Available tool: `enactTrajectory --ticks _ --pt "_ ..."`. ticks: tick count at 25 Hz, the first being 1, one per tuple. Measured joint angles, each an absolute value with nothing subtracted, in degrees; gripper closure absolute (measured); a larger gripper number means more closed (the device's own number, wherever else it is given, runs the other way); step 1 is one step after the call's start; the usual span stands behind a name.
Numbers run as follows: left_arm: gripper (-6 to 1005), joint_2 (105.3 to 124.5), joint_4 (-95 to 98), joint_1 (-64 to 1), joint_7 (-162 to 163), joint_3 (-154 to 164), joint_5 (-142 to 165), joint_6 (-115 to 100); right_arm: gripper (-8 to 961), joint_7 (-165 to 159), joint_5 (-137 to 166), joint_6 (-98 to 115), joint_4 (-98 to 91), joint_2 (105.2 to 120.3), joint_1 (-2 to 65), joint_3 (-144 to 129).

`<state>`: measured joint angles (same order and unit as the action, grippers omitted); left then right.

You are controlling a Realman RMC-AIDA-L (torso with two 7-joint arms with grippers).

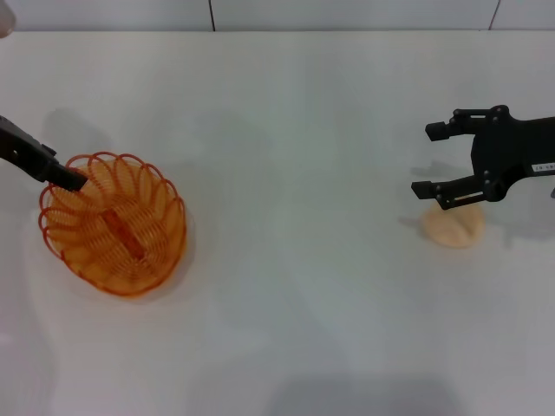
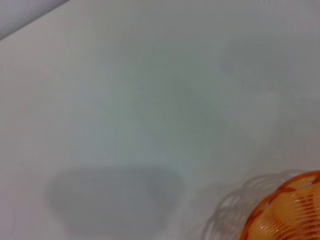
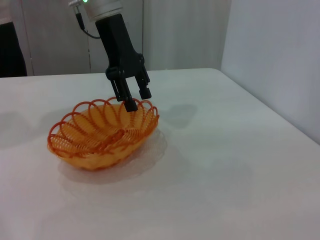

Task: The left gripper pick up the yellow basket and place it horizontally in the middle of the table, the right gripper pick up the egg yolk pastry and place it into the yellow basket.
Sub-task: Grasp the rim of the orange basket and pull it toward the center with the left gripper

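The yellow basket is an oval orange wire basket lying slantwise at the table's left, and it also shows in the right wrist view and in a corner of the left wrist view. My left gripper is at its far-left rim. In the right wrist view its fingers straddle the looped rim and are open, and the basket sits slightly tilted. My right gripper is open and empty, hovering just above and behind the egg yolk pastry, which lies on the white table at the right.
The table's far edge meets a wall at the back. In the right wrist view the table's edge runs along one side.
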<state>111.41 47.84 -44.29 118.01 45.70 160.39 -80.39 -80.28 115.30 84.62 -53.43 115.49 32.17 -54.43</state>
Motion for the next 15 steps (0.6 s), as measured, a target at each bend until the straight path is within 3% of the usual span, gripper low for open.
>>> enactTrajectory --ticks 15 --pt "315 111.65 46.48 -44.29 115.93 45.59 158.76 -77.94 93 -80.47 114.19 84.58 -53.26 115.49 31.53 -54.37"
